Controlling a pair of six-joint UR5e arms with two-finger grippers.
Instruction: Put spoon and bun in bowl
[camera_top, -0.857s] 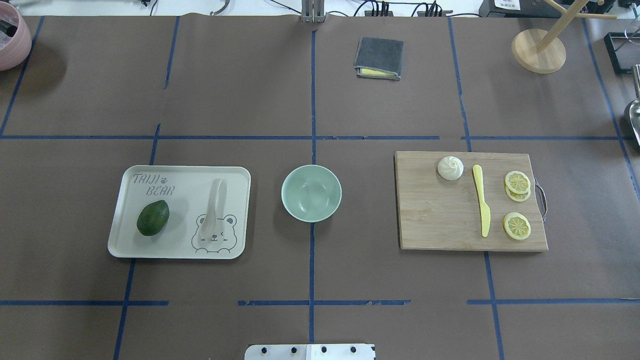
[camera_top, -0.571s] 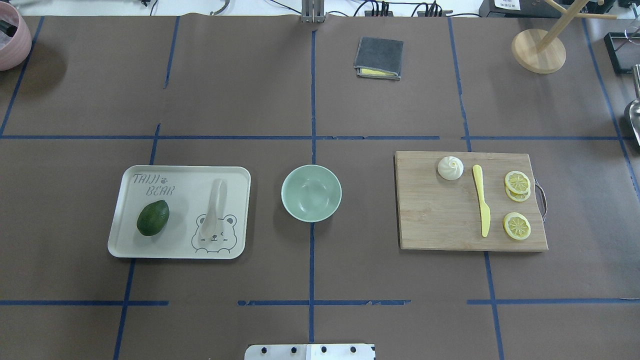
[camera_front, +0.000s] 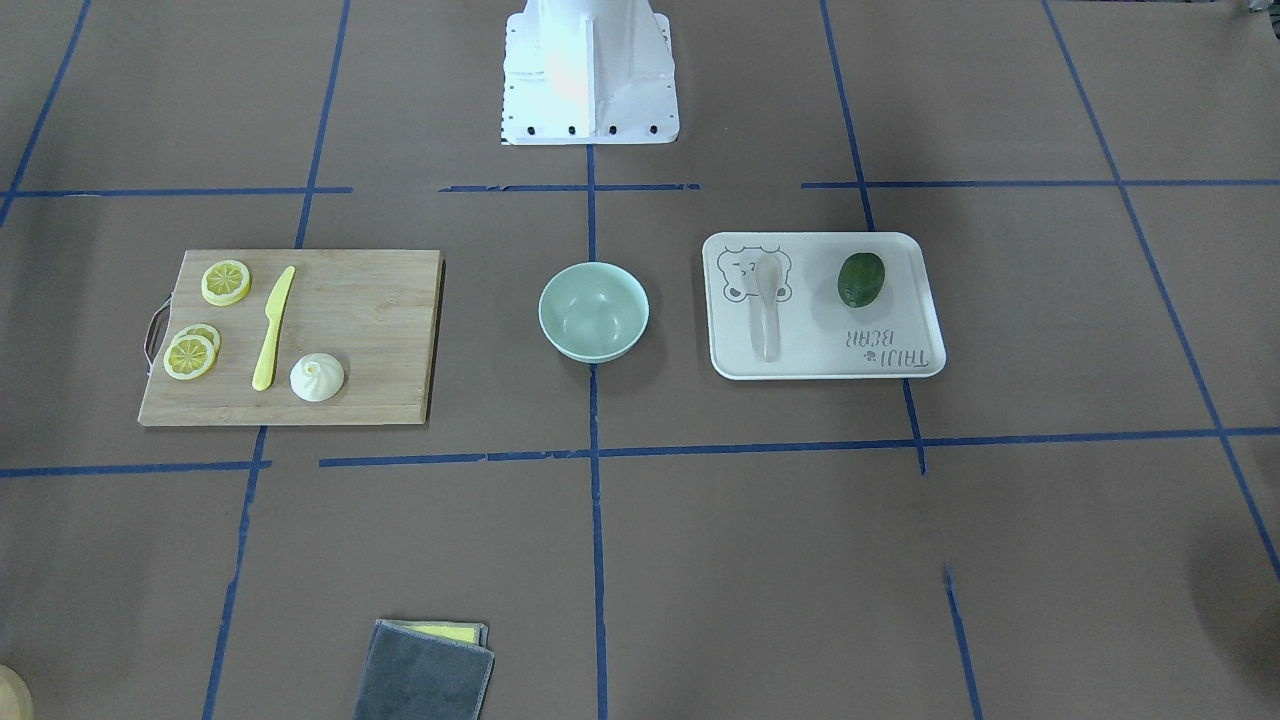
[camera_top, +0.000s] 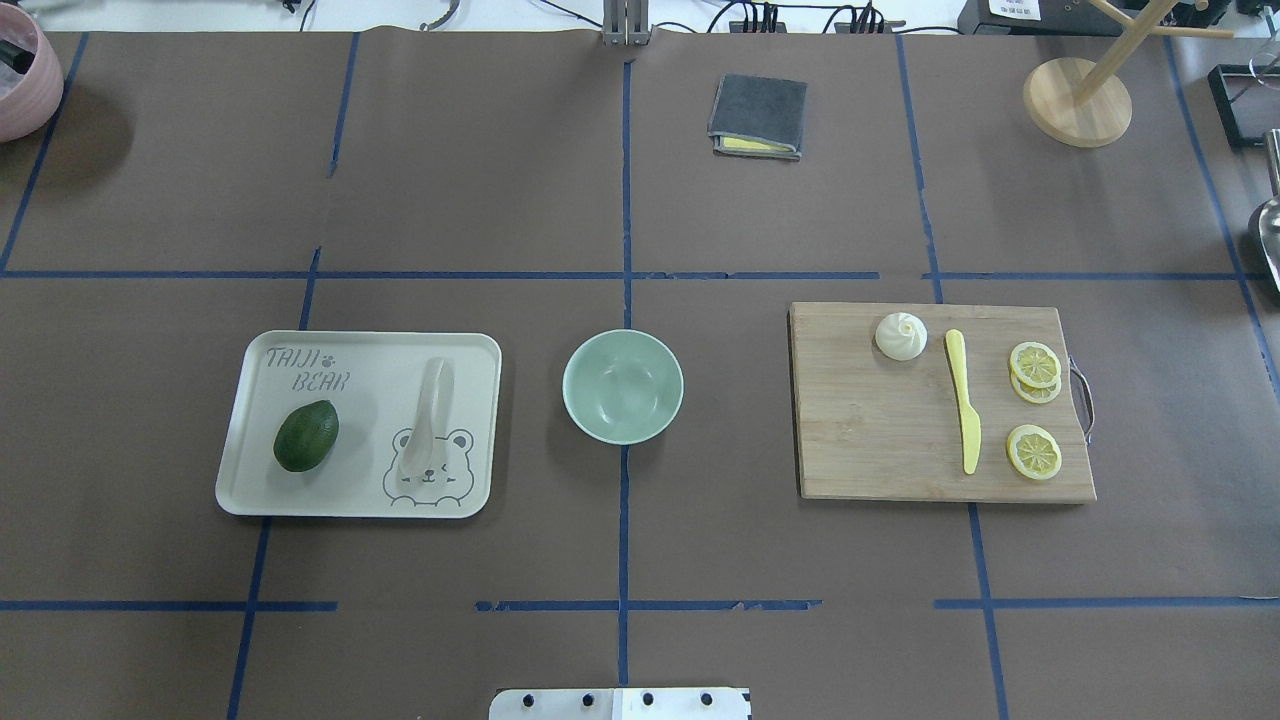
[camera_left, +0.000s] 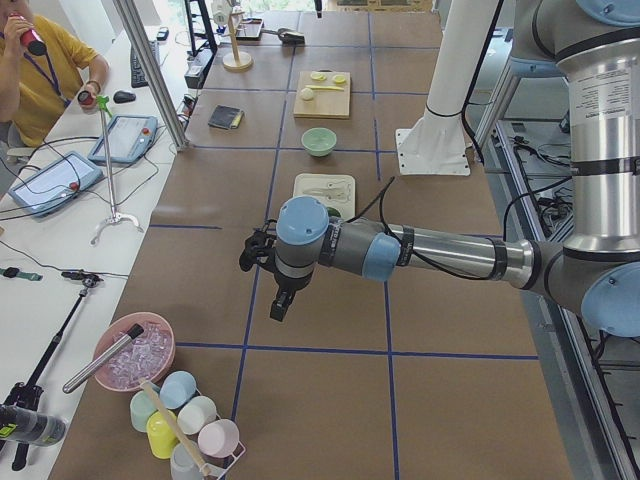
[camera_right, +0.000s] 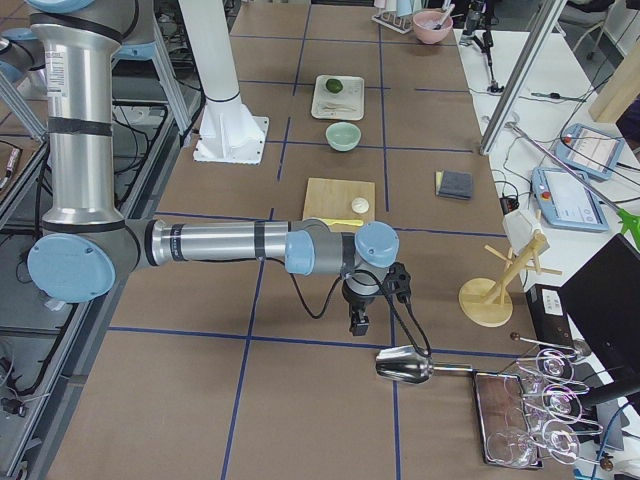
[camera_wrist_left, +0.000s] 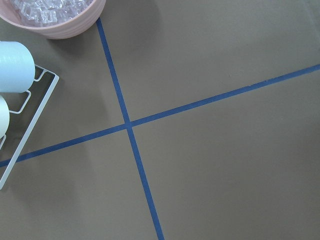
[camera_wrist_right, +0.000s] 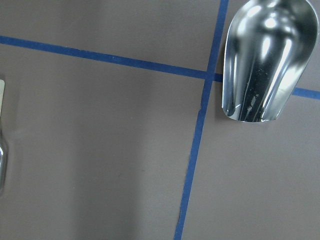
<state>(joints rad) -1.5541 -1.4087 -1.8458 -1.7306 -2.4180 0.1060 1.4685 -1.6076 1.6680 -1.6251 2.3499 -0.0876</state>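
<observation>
The pale spoon (camera_top: 425, 415) lies on a cream bear-print tray (camera_top: 300, 490) left of centre; it also shows in the front-facing view (camera_front: 766, 305). The white pleated bun (camera_top: 901, 335) sits on a wooden cutting board (camera_top: 870, 440) at the right. The empty mint-green bowl (camera_top: 622, 386) stands between them. Neither arm is in the overhead view. My left gripper (camera_left: 282, 305) hangs over bare table far to the left of the tray. My right gripper (camera_right: 358, 322) hangs far to the right, near a metal scoop (camera_wrist_right: 265, 60). I cannot tell whether either gripper is open or shut.
A green avocado (camera_top: 306, 435) shares the tray. A yellow knife (camera_top: 963, 400) and lemon slices (camera_top: 1034, 452) lie on the board. A folded grey cloth (camera_top: 758, 115) lies at the back. A pink bowl of ice (camera_wrist_left: 50, 15) and cups stand at the far left.
</observation>
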